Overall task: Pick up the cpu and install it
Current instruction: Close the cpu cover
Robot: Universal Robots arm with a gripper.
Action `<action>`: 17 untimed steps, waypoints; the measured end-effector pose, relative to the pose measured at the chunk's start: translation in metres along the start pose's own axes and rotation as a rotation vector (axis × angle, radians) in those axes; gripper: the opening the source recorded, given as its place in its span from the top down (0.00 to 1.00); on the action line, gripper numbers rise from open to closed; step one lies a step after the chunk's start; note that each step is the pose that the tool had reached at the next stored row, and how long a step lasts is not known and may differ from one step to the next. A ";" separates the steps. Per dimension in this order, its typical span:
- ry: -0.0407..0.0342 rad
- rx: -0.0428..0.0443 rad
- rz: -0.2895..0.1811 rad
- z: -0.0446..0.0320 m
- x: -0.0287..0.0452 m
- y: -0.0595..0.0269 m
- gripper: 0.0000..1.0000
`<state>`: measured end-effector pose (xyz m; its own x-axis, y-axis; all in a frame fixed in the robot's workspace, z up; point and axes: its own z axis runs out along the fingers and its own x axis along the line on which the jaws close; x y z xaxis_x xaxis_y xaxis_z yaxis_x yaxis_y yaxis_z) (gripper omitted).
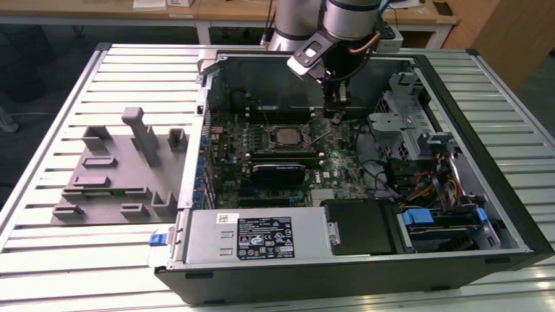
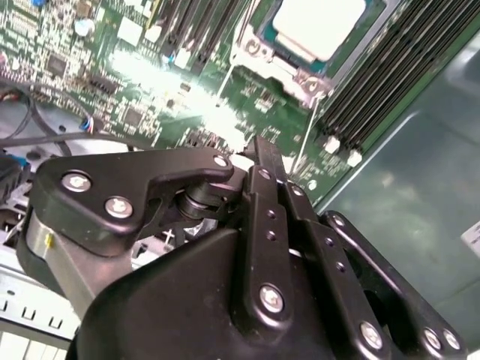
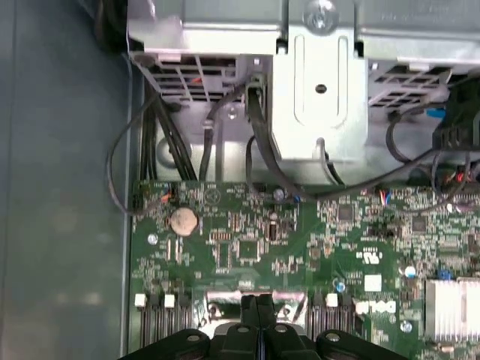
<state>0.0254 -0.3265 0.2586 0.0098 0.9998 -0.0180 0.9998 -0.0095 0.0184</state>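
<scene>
The cpu is a small silvery square lying flat in its socket on the green motherboard inside the open computer case. In the second wrist view the cpu sits inside the metal socket frame. My gripper hangs just above the board, a little toward the exterior view's right of the socket. Its black fingers are pressed together with nothing between them, as seen in both wrist views. A thin metal lever slants between the fingertips and the socket.
A grey moulded fixture block lies on the slatted table at the exterior view's left. The case wall, power supply, drive cage and loose cables crowd round the board. Black memory slots flank the socket.
</scene>
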 end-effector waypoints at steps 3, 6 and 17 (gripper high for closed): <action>0.0000 0.0006 0.000 0.0001 0.0003 0.0069 0.89; -0.0001 0.0007 0.000 0.0002 0.0005 0.0112 0.89; -0.0001 0.0007 0.000 0.0047 0.0009 0.0221 0.89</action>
<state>0.0476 -0.3260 0.2543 0.0096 0.9998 -0.0182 0.9998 -0.0093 0.0177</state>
